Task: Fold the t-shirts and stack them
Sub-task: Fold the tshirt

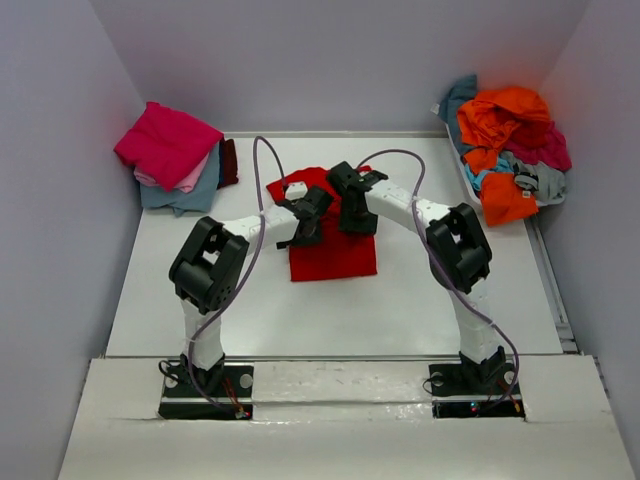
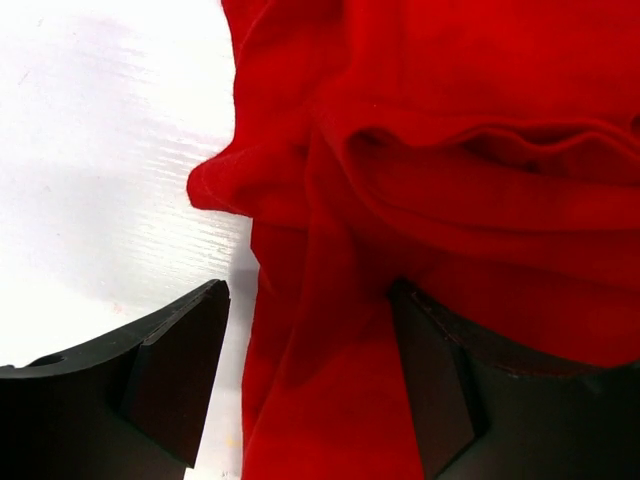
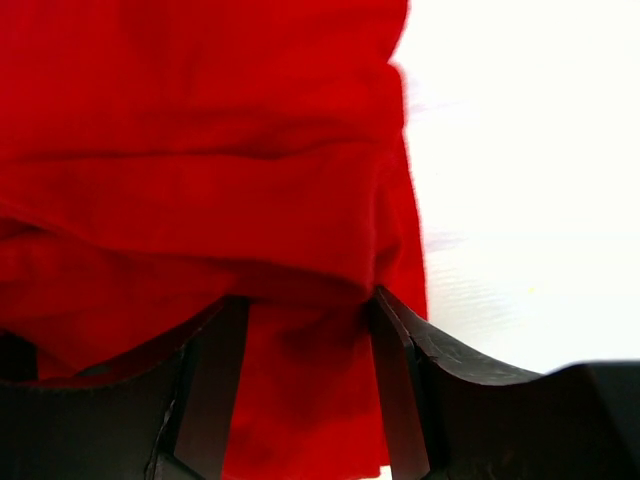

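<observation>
From above, the red shirt (image 1: 335, 255) lies mid-tabletop (image 1: 400, 310), a rough rectangle, its far part hidden under the two arms. The left tool (image 1: 303, 222) and right tool (image 1: 356, 212) sit side by side over it. A folded stack (image 1: 168, 143), magenta on top, rests at the far left corner. A loose heap (image 1: 505, 120), mostly orange, lies far right.

At the left wrist, the shirt (image 2: 450, 200) is bright, plain and rumpled into soft ridges, its edge curling onto the white tabletop (image 2: 100, 180). The left tool (image 2: 310, 390) stands released. Cloth lies between its fingers (image 2: 175, 375) and over the right one, with a gap beside the left one.

At the right wrist, red folds (image 3: 200, 150) sag over the right tool (image 3: 305, 390) and fill its gap. I cannot tell whether it pinches them.
</observation>
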Robot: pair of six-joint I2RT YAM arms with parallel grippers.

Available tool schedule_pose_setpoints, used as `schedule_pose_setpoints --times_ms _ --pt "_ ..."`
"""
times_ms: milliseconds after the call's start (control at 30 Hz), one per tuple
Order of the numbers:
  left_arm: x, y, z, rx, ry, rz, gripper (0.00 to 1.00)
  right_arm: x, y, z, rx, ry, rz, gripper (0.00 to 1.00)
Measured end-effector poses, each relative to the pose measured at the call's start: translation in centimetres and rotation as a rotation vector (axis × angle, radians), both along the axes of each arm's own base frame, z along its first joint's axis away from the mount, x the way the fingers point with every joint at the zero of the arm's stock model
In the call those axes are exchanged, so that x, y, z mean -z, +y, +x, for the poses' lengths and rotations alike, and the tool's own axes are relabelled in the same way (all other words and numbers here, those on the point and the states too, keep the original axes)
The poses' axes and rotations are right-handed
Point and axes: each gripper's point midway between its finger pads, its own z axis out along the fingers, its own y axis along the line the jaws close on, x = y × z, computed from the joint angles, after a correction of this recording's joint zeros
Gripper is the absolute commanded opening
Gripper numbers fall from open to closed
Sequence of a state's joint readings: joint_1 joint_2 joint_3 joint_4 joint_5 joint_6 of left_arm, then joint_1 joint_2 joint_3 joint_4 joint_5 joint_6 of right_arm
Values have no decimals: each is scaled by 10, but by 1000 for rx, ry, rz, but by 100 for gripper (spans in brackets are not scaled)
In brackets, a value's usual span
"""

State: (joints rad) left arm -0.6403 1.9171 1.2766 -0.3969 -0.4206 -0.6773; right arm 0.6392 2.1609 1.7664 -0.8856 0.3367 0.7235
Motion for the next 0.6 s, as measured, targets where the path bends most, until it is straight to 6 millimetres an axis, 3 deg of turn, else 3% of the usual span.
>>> schedule_pose_setpoints --times_ms 233,600 --pt "-1 2 -1 -3 4 9 78 -12 -12 19 25 -31 7 57" --pt "2 2 -2 -5 2 5 78 -14 -22 18 36 -20 -26 58"
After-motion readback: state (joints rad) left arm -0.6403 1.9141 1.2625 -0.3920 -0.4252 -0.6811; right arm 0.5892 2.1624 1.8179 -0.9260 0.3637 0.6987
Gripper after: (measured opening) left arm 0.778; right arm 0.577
